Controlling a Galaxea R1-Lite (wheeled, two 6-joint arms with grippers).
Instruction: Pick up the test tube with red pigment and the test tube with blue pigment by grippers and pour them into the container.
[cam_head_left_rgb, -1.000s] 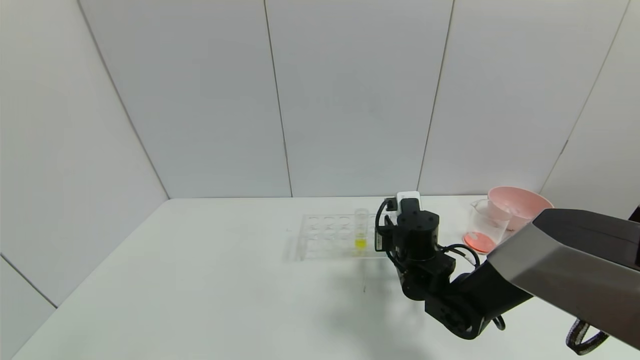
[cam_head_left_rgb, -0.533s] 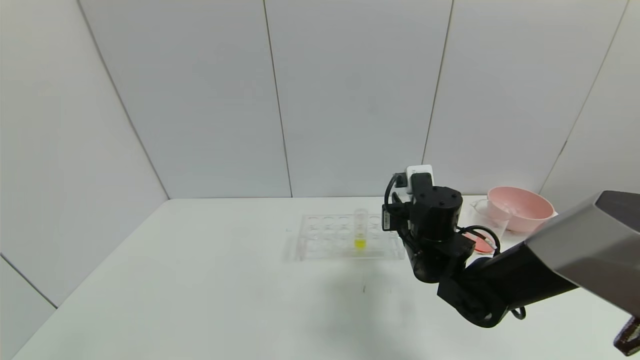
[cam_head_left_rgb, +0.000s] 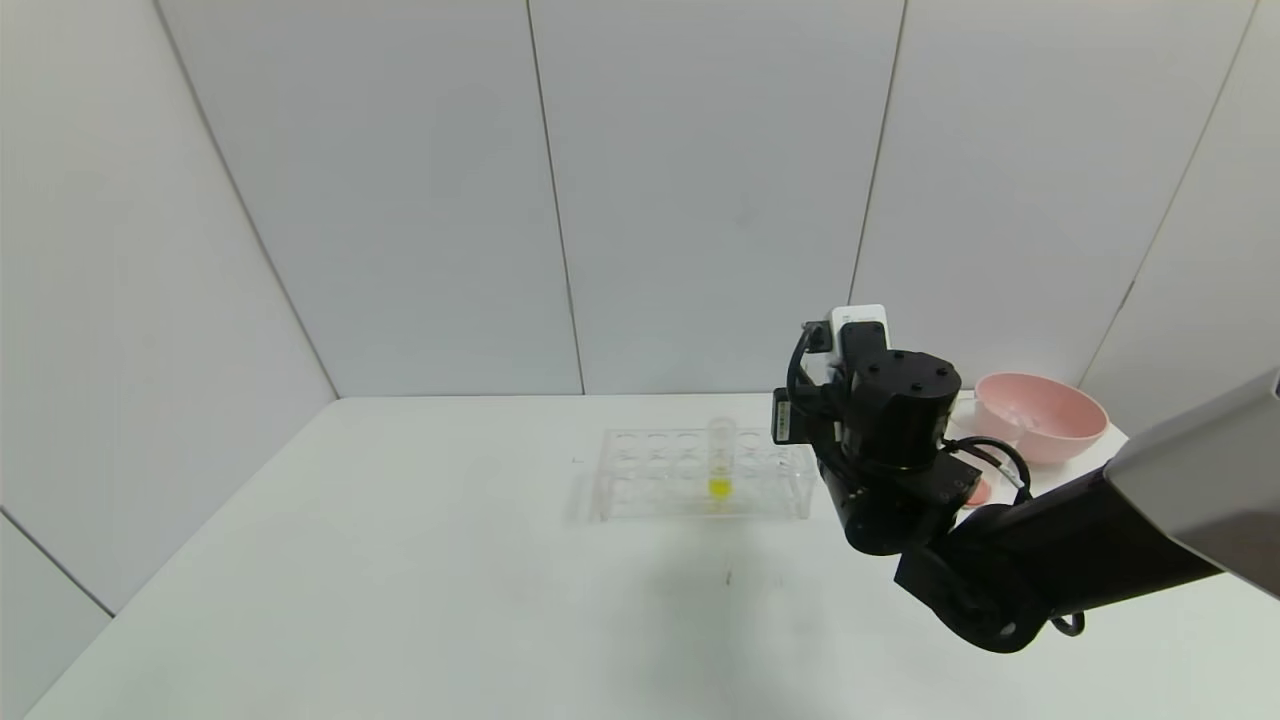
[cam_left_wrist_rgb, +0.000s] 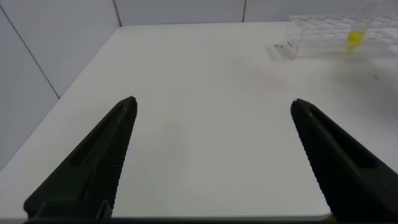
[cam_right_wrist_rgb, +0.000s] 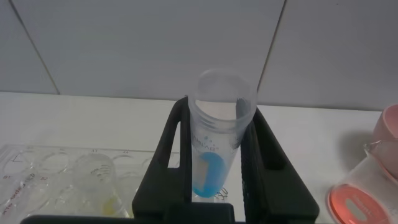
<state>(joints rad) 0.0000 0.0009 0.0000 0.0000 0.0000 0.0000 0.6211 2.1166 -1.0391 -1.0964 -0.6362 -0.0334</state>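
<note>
My right gripper (cam_right_wrist_rgb: 217, 111) is shut on the test tube with blue pigment (cam_right_wrist_rgb: 214, 155) and holds it upright in the air, above and beside the clear tube rack (cam_right_wrist_rgb: 56, 171). In the head view the right arm's wrist (cam_head_left_rgb: 895, 430) hides the fingers and the tube. The container (cam_right_wrist_rgb: 364, 186) is a clear beaker with red liquid at its bottom, just right of the gripper; the arm mostly hides it in the head view (cam_head_left_rgb: 978, 490). The test tube with red pigment is out of view. My left gripper (cam_left_wrist_rgb: 212, 106) is open and empty over bare table.
The rack (cam_head_left_rgb: 660, 470) holds a tube with yellow liquid (cam_head_left_rgb: 720, 460), also in the left wrist view (cam_left_wrist_rgb: 356, 37). A pink bowl (cam_head_left_rgb: 1040, 415) stands behind the beaker at the far right. White walls close in the table at the back and the left.
My right arm has risen and moved right, away from the rack toward the beaker, and now covers most of the beaker. The rack and the yellow tube have not moved.
</note>
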